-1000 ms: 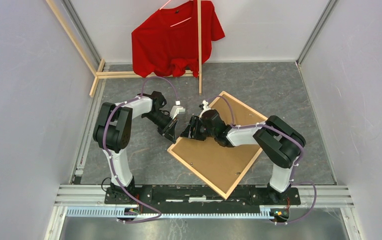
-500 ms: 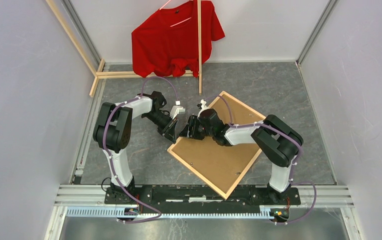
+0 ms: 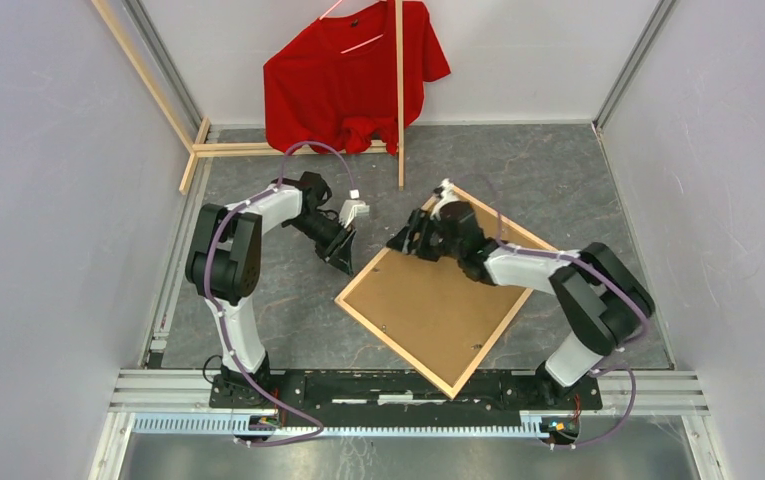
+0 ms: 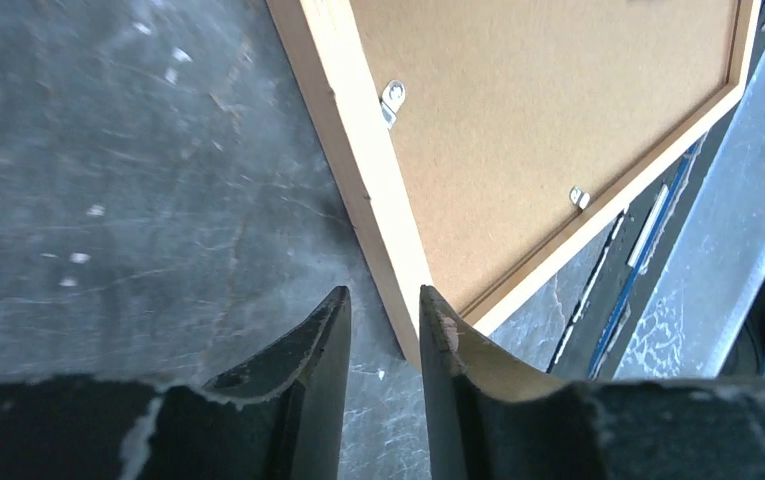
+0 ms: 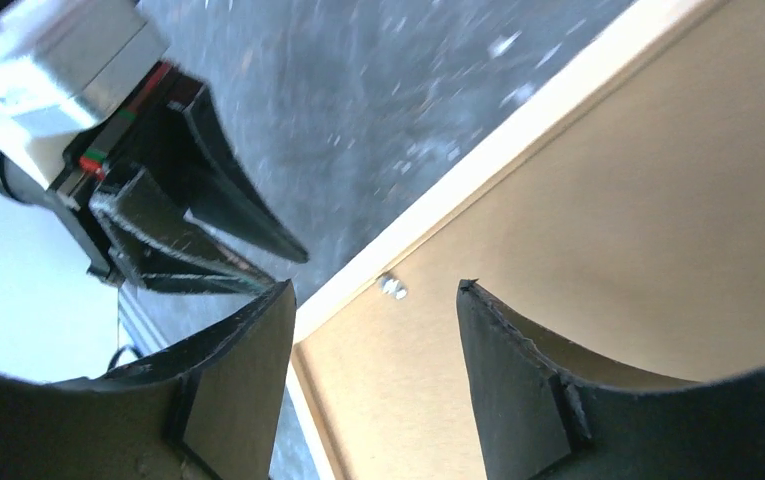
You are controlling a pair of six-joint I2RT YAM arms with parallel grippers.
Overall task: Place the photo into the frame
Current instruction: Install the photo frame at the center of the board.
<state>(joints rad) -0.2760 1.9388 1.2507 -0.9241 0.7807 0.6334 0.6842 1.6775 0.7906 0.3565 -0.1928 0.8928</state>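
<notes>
The left gripper [image 4: 383, 312] has its two fingers a little apart, with nothing between them, just beside the light wood edge of the frame [image 4: 358, 170]. The right gripper [image 5: 373, 300] is wide open (holding nothing) over the brown backing board [image 5: 658, 200]. The frame lies flat on the grey table [image 3: 288, 300] – back side up.

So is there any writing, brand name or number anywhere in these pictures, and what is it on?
No text can be read in any view.
Red shirt: plain, no print showing.
Brown backing board in the frame: bare, with only small metal clips.
Pale box on the left arm's wrist: no label legible; the picture is blurred there.
</notes>
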